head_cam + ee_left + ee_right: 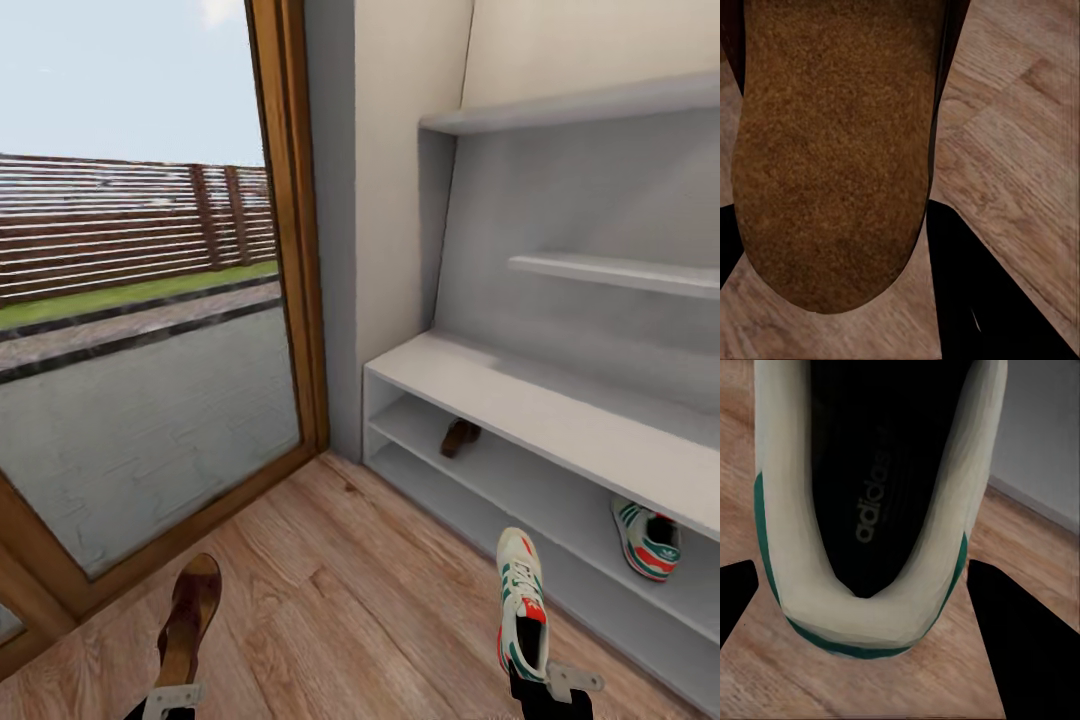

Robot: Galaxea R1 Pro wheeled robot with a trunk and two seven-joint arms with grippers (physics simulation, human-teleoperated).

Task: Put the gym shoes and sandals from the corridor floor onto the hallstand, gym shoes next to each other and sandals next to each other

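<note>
Evidently both shoes are light: the left tool (172,698) grips the dark-brown leather sandal (189,620) by its heel. The right tool (548,688) is closed on the white, teal-striped gym shoe (522,600) at its stiff heel rim, a sound hold.

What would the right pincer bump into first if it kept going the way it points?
Likely the hallstand, near its lower shelf. The right pincer grips a gym shoe toe-forward, so the toe would hit first; depth is unclear.

Two gym shoes (522,600) (648,540), two sandals (188,620) (459,436), one hallstand (520,400), and two wall shelves (610,270).
</note>
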